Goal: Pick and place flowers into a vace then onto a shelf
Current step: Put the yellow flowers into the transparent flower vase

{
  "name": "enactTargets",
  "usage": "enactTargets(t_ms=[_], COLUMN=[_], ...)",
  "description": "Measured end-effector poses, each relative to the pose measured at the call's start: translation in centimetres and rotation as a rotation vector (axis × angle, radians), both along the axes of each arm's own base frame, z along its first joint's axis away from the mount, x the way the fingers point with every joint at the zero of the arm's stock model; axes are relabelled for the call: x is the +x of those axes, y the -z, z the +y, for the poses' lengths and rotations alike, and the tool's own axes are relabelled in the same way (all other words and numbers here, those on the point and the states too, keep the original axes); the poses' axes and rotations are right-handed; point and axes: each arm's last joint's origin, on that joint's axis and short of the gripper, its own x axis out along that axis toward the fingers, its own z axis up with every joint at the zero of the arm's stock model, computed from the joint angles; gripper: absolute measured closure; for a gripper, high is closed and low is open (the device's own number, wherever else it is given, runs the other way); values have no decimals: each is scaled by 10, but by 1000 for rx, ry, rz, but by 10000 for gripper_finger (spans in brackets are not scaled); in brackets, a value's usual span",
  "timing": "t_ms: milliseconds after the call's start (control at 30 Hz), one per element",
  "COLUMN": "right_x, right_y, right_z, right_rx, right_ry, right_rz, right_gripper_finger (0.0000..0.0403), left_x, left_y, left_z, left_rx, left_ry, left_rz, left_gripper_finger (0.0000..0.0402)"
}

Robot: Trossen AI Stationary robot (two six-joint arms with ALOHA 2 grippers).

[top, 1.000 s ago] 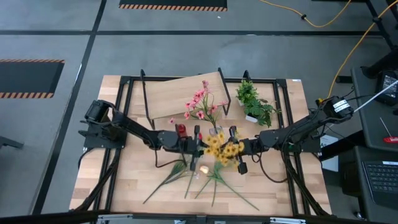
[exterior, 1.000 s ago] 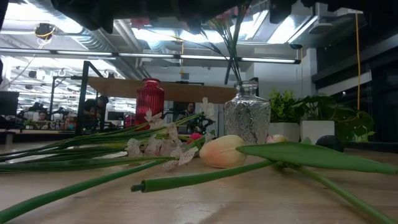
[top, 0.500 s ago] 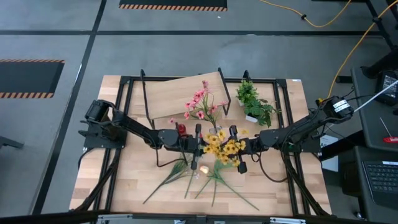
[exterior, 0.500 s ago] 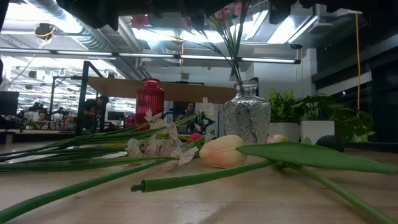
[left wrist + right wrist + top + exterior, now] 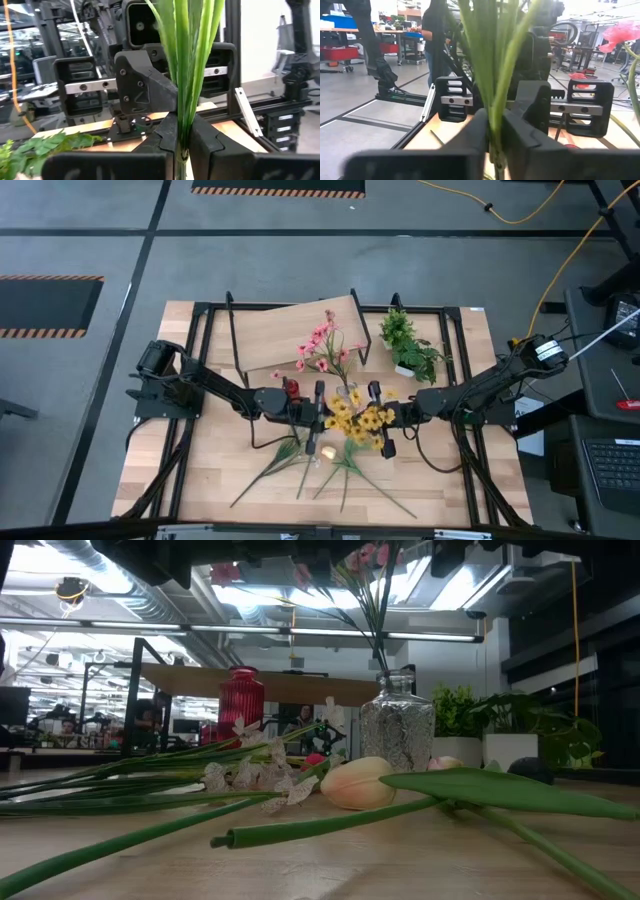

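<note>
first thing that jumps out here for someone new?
Mid-table, the left gripper and right gripper meet, both shut on the yellow flowers, whose green stems are pinched between each pair of fingers in the wrist views. Behind stands a clear glass vase holding pink flowers, with more loose stems lying at the table's front.

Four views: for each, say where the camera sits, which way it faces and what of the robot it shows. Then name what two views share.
High: above, facing straight down on the table, shelf, left arm and right arm.
Low: at tabletop height, facing level across lying flowers to the clear vase; dark arm parts along the top.
Left wrist: on the left arm, facing past the left gripper, shut on green stems.
Right wrist: on the right arm; right gripper shut on stems.
Shared: both wrist views show those stems.
</note>
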Motion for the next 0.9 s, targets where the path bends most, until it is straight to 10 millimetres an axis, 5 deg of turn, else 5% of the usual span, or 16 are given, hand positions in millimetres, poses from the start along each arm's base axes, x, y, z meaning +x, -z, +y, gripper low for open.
enactTargets(t_ms=[233, 600, 900], right_x=[0, 0, 0], right_y=[0, 1, 1], right_z=[0, 0, 1], right_rx=[-1, -3, 0], right_ry=[-5, -5, -7], right_rz=[0, 11, 13], right_gripper_finger=[395, 399, 401], left_x=[0, -4, -26], left_y=[0, -2, -20], left_z=[-3, -9, -23], left_rx=[3, -79, -17], left_ry=[32, 51, 6], left_rz=[0, 37, 173], left_gripper_finger=[363, 272, 235])
